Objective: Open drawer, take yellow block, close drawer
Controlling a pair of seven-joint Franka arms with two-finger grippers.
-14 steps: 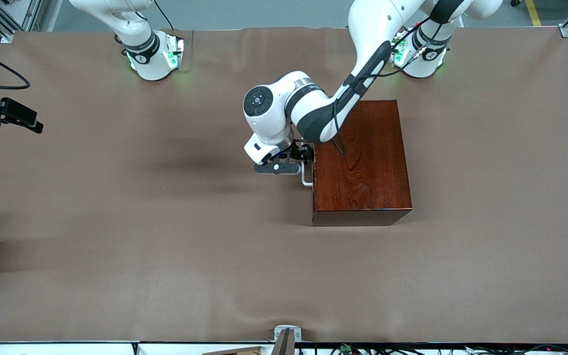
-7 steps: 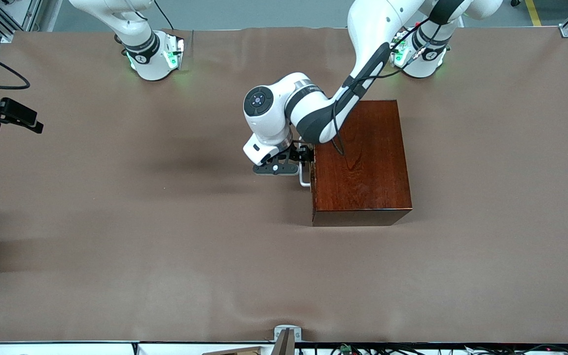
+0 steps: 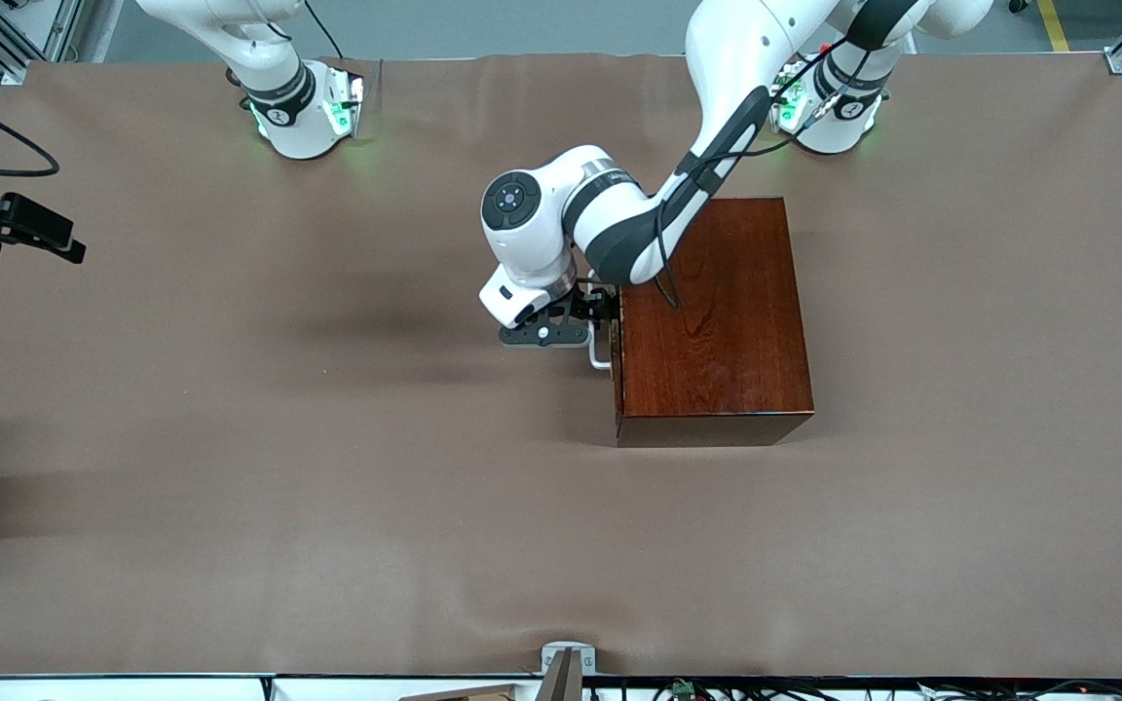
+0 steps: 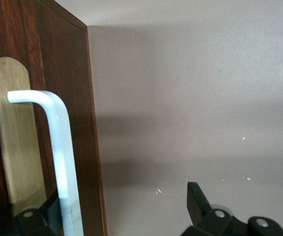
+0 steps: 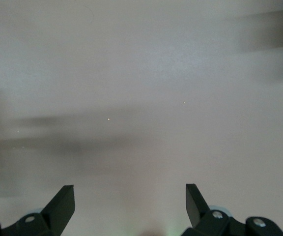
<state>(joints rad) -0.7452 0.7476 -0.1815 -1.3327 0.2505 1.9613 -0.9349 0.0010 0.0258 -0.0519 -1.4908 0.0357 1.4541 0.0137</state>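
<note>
Compared with a second ago, the left gripper (image 3: 588, 321) has been drawn slightly away from the wooden box (image 3: 717, 321), and the white handle (image 3: 601, 352) has come with it, so the drawer (image 3: 617, 360) is seen a crack open. One finger (image 4: 38, 219) is hooked inside the handle (image 4: 63, 167) and the other (image 4: 196, 199) stands outside, spread wide. The right gripper (image 5: 130, 201), waiting off toward its own end, is held wide open over the bare table (image 5: 141, 73). The yellow block cannot be seen.

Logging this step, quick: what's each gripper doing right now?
Left gripper: open, jaws astride the white handle.
Right gripper: open, holding nothing.
</note>
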